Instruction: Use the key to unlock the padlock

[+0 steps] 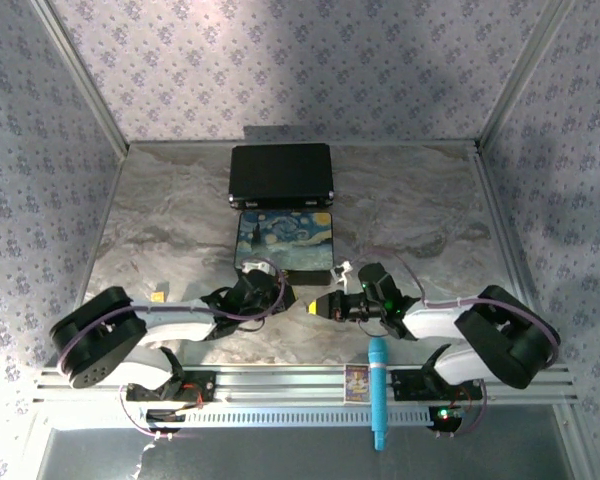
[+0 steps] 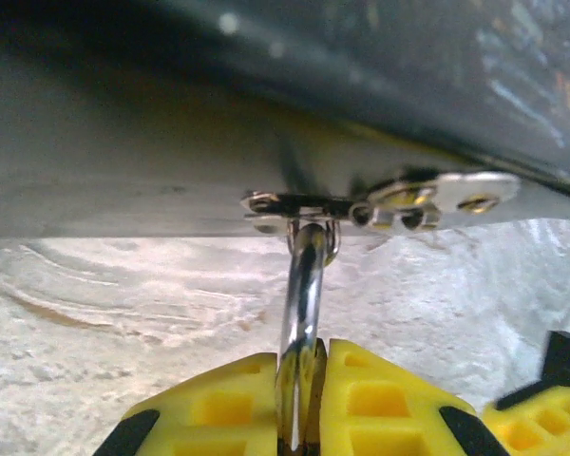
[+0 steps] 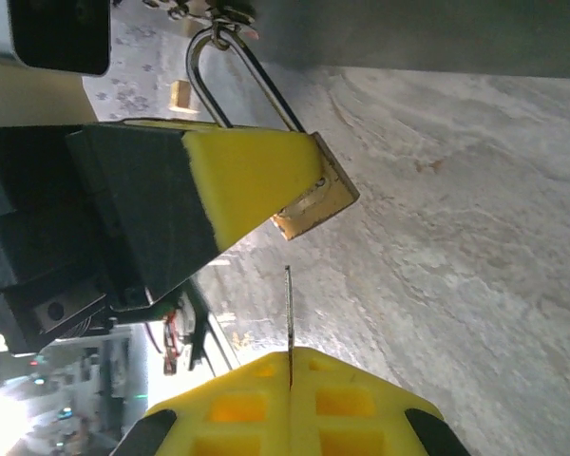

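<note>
1. Padlock (image 3: 328, 195) hangs on the hasp (image 2: 399, 204), shackle end toward it, clamped in your left gripper (image 2: 302, 385).
2. Your right gripper (image 3: 290, 399) pinches the key (image 3: 289, 313), blade pointing at the brass body, just apart.

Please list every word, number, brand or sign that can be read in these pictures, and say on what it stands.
No text can be read.
Too small to read: the small label on the front rail.
No legible marking: the padlock, on its brass body.
Picture without words: the painted box.
</note>
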`<act>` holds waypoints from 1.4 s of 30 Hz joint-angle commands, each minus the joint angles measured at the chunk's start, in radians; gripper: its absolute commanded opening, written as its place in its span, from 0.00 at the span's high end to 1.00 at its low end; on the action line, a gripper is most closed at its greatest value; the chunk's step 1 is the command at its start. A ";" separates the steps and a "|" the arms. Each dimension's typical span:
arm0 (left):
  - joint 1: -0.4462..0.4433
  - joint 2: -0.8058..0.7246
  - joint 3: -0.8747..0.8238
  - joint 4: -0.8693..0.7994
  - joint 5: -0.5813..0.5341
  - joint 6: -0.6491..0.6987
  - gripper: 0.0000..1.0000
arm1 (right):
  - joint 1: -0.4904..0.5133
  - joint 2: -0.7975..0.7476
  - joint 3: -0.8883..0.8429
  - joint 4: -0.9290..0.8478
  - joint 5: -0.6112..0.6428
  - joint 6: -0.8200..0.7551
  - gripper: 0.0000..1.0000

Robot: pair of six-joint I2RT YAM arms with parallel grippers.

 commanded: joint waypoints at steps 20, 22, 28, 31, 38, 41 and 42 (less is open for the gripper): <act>0.033 -0.134 0.042 0.037 0.056 -0.068 1.00 | -0.013 -0.035 0.005 0.076 -0.096 0.044 1.00; 0.038 -0.135 0.036 0.047 0.061 -0.073 1.00 | -0.006 -0.017 0.009 0.092 -0.101 0.051 1.00; 0.045 -0.132 0.017 0.096 0.070 -0.108 1.00 | 0.008 -0.027 0.011 0.113 -0.093 0.054 1.00; 0.045 -0.145 0.023 0.089 0.075 -0.109 1.00 | 0.008 -0.019 0.010 0.126 -0.099 0.059 1.00; 0.047 -0.162 0.015 0.089 0.072 -0.119 1.00 | -0.003 0.006 0.012 0.179 -0.099 0.078 1.00; 0.048 -0.170 -0.002 0.113 0.077 -0.134 1.00 | -0.018 0.012 0.010 0.203 -0.092 0.086 1.00; 0.048 -0.173 -0.003 0.110 0.076 -0.134 1.00 | -0.021 0.016 0.010 0.215 -0.094 0.091 1.00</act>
